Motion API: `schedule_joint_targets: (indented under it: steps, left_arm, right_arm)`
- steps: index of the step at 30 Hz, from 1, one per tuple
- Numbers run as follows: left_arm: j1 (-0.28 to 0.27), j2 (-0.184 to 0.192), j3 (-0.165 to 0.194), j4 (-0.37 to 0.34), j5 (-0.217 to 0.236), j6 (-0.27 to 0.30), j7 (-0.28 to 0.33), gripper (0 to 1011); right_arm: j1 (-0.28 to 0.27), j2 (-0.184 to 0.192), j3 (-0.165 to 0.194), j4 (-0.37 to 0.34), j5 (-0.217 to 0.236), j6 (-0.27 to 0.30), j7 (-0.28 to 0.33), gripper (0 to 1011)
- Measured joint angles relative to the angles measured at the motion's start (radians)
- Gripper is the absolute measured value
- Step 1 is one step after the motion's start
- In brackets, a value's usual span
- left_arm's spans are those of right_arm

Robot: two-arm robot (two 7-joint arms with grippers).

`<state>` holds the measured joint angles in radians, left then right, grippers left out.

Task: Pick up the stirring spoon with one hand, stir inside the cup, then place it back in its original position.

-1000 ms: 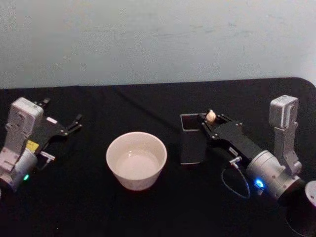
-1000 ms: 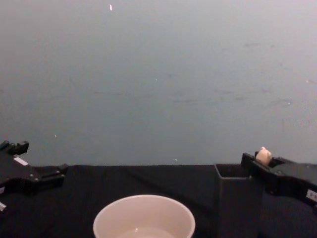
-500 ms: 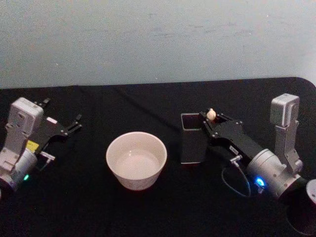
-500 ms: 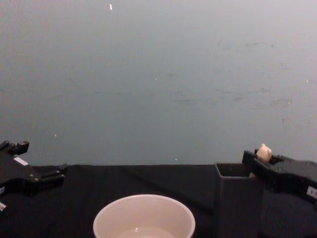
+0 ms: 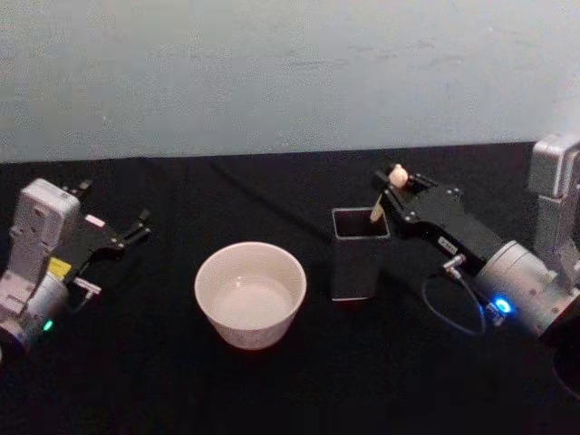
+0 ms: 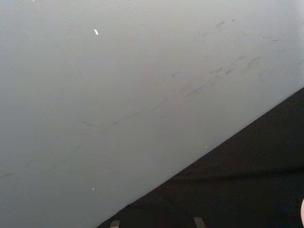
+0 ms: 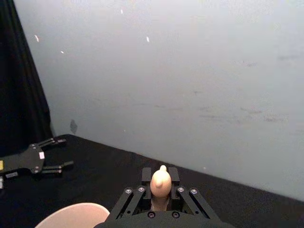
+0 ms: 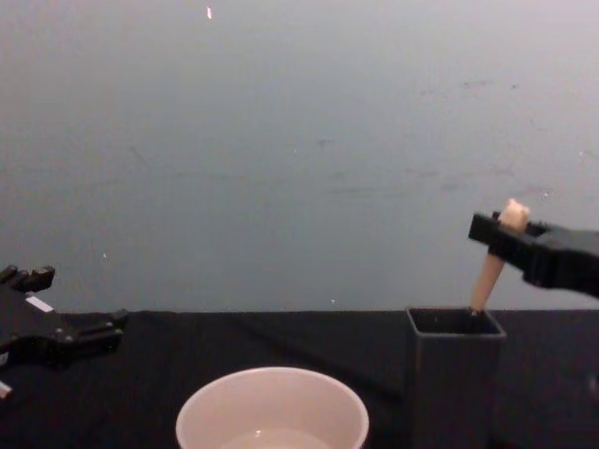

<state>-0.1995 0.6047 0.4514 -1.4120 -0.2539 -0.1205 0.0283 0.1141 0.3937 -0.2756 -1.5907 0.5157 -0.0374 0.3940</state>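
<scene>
My right gripper (image 5: 399,184) is shut on the stirring spoon (image 5: 380,205) just below its cream animal-head knob (image 7: 160,180). The beige handle (image 8: 488,278) slants up out of the dark grey square holder (image 5: 355,253); the spoon's lower end is hidden inside it. From the chest, the right gripper (image 8: 506,231) hangs above the holder's (image 8: 453,374) right side. The wide cream-white cup (image 5: 250,293) stands left of the holder, its rim (image 8: 272,404) low in the chest view. My left gripper (image 5: 134,228) is parked open at the far left.
A black cloth (image 5: 272,381) covers the table, which meets a pale grey-blue wall (image 5: 272,72) at the back. A dark crease (image 5: 263,195) runs across the cloth behind the cup.
My right gripper has risen with the spoon, drawing the beige handle up out of the holder. The left arm has stayed still.
</scene>
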Motion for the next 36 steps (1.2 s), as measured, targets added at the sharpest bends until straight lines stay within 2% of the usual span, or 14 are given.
schedule_joint_targets:
  steps: [9,19,27,32,34,35,36]
  left_arm:
    - [0.0,0.0,0.0,0.0,0.0,0.0,0.0,1001]
    - [0.0,0.0,0.0,0.0,0.0,0.0,0.0,1001]
    - [0.0,0.0,0.0,0.0,0.0,0.0,0.0,1001]
    - [0.0,0.0,0.0,0.0,0.0,0.0,0.0,1001]
    - [0.0,0.0,0.0,0.0,0.0,0.0,0.0,1001]
    - [0.0,0.0,0.0,0.0,0.0,0.0,0.0,1001]
    - [0.0,0.0,0.0,0.0,0.0,0.0,0.0,1001]
  right_arm:
    - [0.024,0.039,0.015,-0.043,0.031,0.021,0.033,203]
    - [0.075,0.046,0.023,-0.05,0.048,-0.025,0.054,203]
    - [0.135,0.039,-0.037,-0.007,0.071,-0.062,0.154,203]
    - [0.175,0.03,-0.1,0.036,0.084,-0.089,0.235,203]
    - [0.192,0.024,-0.13,0.059,0.083,-0.099,0.262,203]
    - [0.192,0.024,-0.13,0.059,0.083,-0.099,0.262,203]
    - [0.204,0.02,-0.15,0.079,0.077,-0.104,0.278,203]
